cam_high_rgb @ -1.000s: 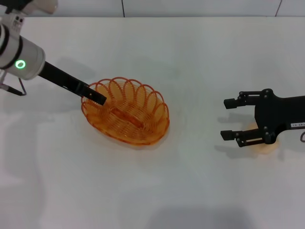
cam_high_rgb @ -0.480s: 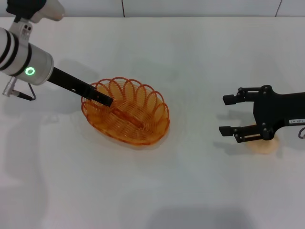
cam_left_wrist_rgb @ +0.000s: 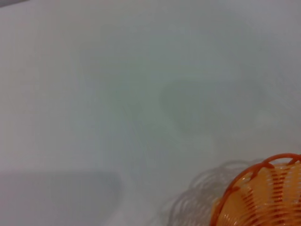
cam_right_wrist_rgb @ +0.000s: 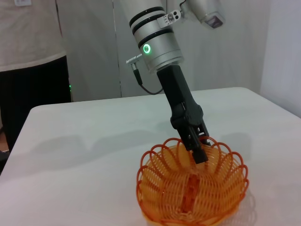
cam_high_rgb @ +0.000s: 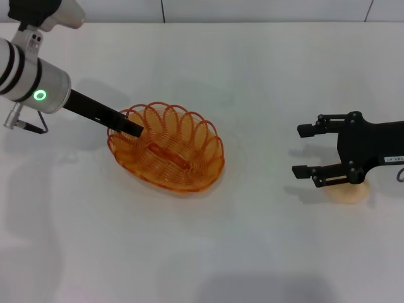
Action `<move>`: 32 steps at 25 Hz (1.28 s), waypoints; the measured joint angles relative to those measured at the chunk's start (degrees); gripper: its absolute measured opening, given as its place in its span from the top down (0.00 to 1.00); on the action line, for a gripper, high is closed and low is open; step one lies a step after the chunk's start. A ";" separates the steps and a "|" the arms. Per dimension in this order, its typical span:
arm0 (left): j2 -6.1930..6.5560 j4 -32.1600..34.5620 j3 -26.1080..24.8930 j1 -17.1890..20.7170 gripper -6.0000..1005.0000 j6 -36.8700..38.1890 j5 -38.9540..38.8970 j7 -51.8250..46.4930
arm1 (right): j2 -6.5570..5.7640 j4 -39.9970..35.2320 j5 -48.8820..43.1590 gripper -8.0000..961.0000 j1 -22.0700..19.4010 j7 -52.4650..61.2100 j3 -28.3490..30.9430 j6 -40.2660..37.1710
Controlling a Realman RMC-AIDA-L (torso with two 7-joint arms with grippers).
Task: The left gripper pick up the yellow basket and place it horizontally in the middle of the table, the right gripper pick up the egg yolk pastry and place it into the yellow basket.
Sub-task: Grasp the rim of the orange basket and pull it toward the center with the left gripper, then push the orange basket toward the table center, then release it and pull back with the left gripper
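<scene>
- Left gripper [cam_high_rgb: 131, 128] sat at the basket's [cam_high_rgb: 170, 154] ten-o'clock rim; jaw state unclear
- Right gripper [cam_high_rgb: 305, 151], jaws apart, hovered over the pastry [cam_high_rgb: 347, 191] at three o'clock

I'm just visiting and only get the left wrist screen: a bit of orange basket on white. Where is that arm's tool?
Observer: The left tool is at the rim of the yellow basket, on its side toward the robot's left.
Operator: Anything in the basket?
Observer: No, the head view shows it empty.
Operator: And the other arm?
Observer: The right tool hangs open over the egg yolk pastry, which lies on the table apart from the basket.
</scene>
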 joint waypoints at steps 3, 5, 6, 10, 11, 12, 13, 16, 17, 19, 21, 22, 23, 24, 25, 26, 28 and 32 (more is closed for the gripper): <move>-0.05 -0.02 -0.03 0.06 0.41 -0.02 -0.03 0.00 | -0.02 0.00 0.00 0.23 -0.01 0.00 -0.01 -0.14; -0.14 0.04 -0.04 0.09 0.49 -0.03 -0.13 -0.10 | -0.03 0.00 0.00 0.23 -0.02 0.00 -0.06 -0.16; -0.16 0.07 -0.04 0.09 0.54 -0.02 -0.18 -0.15 | -0.03 0.00 0.00 0.23 -0.02 0.00 -0.11 -0.17; -0.18 0.12 -0.05 0.09 0.75 -0.02 -0.67 -0.20 | 0.00 0.00 0.00 0.24 -0.02 0.00 -0.11 -0.31; -0.18 0.21 -0.05 0.08 0.82 0.06 -1.16 -0.20 | -0.01 -0.23 0.00 0.24 -0.11 0.05 -0.06 -0.36; -0.18 0.33 -0.05 0.09 0.89 0.20 -1.87 -0.21 | -0.01 -0.51 0.00 0.24 -0.19 0.12 -0.02 -0.39; -0.17 0.43 -0.05 0.14 0.89 0.34 -2.64 -0.28 | -0.02 -0.89 0.00 0.24 -0.38 0.23 0.02 -0.42; -0.08 1.17 -0.04 0.75 0.90 0.84 -5.32 -1.66 | 0.03 -1.90 0.00 0.24 -0.99 0.23 0.05 -0.47; -0.08 1.57 -0.04 1.02 0.90 1.07 -5.87 -2.40 | 0.08 -2.20 0.00 0.24 -1.16 0.15 0.05 -0.49; -0.50 3.16 -0.06 1.76 0.91 1.90 -7.06 -4.89 | 0.12 -2.70 0.00 0.24 -1.55 0.03 0.06 -0.53; -1.42 5.14 -0.02 2.66 0.91 3.01 -8.47 -7.83 | 0.13 -3.23 0.00 0.24 -2.01 0.00 0.10 -0.54; -1.93 6.17 0.07 3.14 0.91 3.56 -9.21 -9.48 | 0.14 -3.52 0.04 0.24 -2.24 -0.02 0.13 -0.55; -2.36 7.00 0.08 3.57 0.91 3.96 -9.69 -11.26 | 0.16 -3.68 0.11 0.24 -2.37 -0.07 0.18 -0.55; -2.63 7.39 0.17 3.79 0.91 4.14 -9.85 -12.89 | 0.18 -3.72 0.22 0.24 -2.45 -0.26 0.19 -0.56; -2.87 7.72 0.24 3.96 0.91 4.27 -9.93 -14.34 | 0.21 -3.77 0.34 0.24 -2.55 -0.60 0.22 -0.55; -3.05 7.73 0.30 4.10 0.91 4.27 -9.95 -16.57 | 0.24 -3.77 0.39 0.25 -2.61 -0.94 0.24 -0.55; -3.22 7.60 0.31 4.40 0.91 3.99 -9.95 -20.21 | 0.29 -3.78 0.40 0.25 -2.79 -1.84 0.24 -0.55; -3.54 7.38 1.19 5.36 0.92 2.86 -10.26 -25.66 | 0.38 -3.78 0.35 0.25 -3.04 -3.40 0.24 -0.75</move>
